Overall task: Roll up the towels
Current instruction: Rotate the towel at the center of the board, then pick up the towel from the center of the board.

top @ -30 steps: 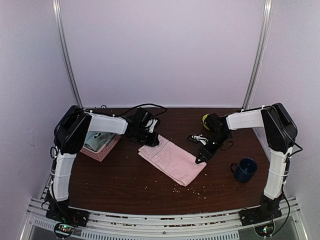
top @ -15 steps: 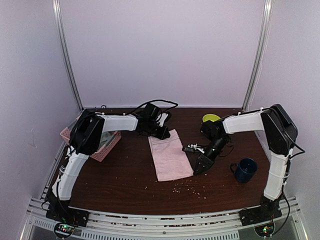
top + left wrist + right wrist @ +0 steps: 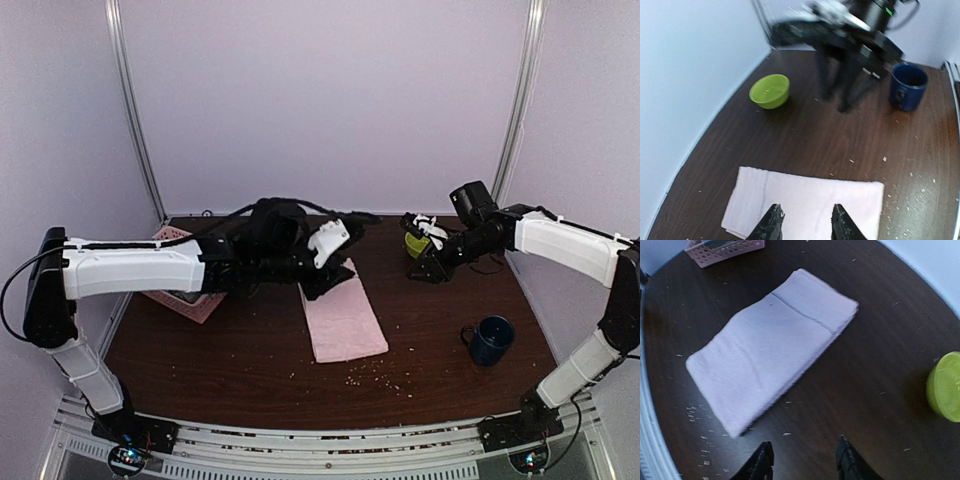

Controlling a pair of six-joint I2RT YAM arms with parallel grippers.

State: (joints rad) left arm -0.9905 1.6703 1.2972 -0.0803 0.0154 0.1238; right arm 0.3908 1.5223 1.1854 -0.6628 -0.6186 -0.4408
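One pale pink towel (image 3: 343,320) lies flat and folded on the dark table, its length running from front to back. It also shows in the left wrist view (image 3: 805,197) and in the right wrist view (image 3: 772,342). My left gripper (image 3: 322,288) hovers over the towel's far end, open, with nothing between its fingertips (image 3: 774,220). My right gripper (image 3: 423,268) is raised to the right of the towel, next to the green bowl. It stands open over bare wood (image 3: 804,460), apart from the towel.
A green bowl (image 3: 415,243) sits at the back right. A blue mug (image 3: 490,340) stands at the front right. A pink basket (image 3: 185,300) at the left is partly covered by my left arm. Crumbs are scattered along the front of the table (image 3: 380,375).
The left arm has lifted up off the towel and its jaws have opened. The right gripper has let go, lifted and drawn back toward the bowl. The towel now lies straight.
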